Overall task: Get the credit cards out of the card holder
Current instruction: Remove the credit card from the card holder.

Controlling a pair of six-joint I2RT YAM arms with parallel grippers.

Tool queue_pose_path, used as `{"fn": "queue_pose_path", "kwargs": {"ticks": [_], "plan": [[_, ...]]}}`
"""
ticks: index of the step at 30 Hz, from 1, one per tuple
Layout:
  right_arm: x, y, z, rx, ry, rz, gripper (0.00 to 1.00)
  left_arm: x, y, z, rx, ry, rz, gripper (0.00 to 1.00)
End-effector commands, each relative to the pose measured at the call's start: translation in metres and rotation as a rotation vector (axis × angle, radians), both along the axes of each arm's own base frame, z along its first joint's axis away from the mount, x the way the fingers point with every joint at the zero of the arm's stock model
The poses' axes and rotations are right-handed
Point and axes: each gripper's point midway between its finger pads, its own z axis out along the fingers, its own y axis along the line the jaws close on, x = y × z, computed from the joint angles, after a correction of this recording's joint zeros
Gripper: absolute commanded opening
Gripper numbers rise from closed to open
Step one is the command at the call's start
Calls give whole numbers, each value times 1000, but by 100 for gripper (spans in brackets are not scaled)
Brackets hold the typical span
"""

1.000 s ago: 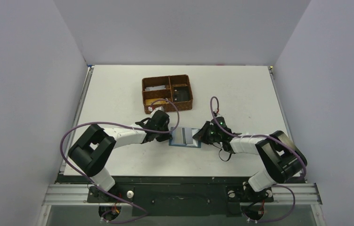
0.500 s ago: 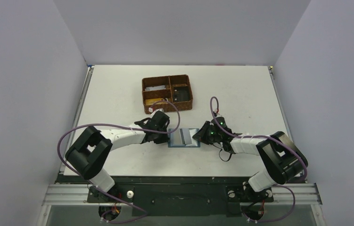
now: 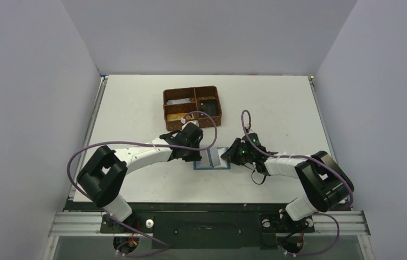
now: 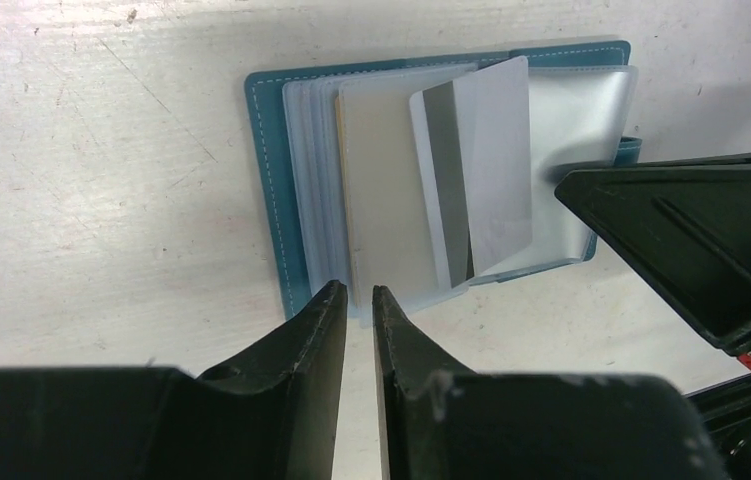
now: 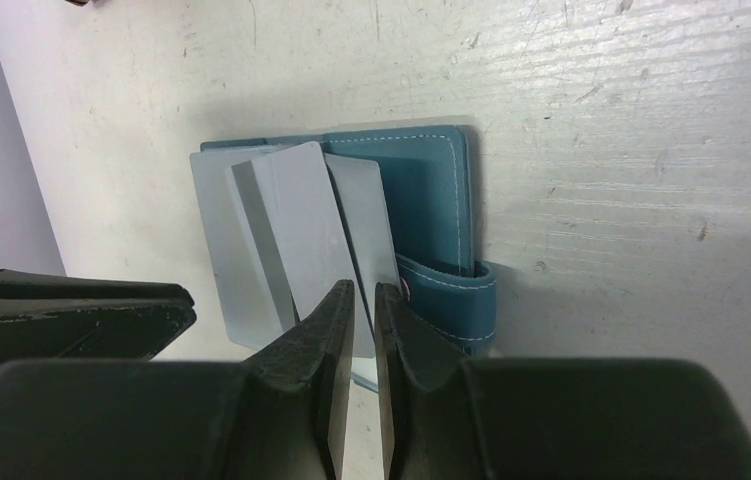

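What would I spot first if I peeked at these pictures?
The teal card holder lies open on the white table, with a silvery card poking out crookedly. The left pincer and the right pincer sit at either side of it. Behind stands a brown woven basket.

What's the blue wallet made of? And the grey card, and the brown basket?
The card holder looks like matte teal leather or fake leather, with pale stitching along its edge. The grey card seems smooth plastic with a slight sheen. The basket looks woven, maybe wicker; it's too small to be sure.
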Motion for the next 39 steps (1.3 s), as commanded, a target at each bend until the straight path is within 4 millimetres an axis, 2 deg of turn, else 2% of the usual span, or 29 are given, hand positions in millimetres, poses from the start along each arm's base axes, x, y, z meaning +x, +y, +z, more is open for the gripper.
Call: {"fn": "queue_pose_path", "kwargs": {"ticks": [1,6,10,13,18,22,26,34,39], "plan": [[13,3,13,9,-47,2,12,16,-18,16,-48,-52,-23,15],[14,4,11,7,-44,1,14,18,-35,-3,-96,-23,-52,15],[15,4,10,5,-42,2,18,18,-37,-19,-105,-2,-47,15],[17,7,10,9,-42,7,21,18,-27,-30,-59,10,-22,12],[20,8,6,6,-37,11,25,10,-3,-55,47,71,22,0],[22,8,4,20,-31,8,27,1,11,-70,92,115,37,0],[23,12,5,62,-29,10,27,-4,16,-76,106,131,43,0],[20,21,4,149,-19,16,23,-6,19,-81,118,143,49,0],[20,14,2,145,-16,-2,10,-8,23,-82,129,149,58,0]]}}
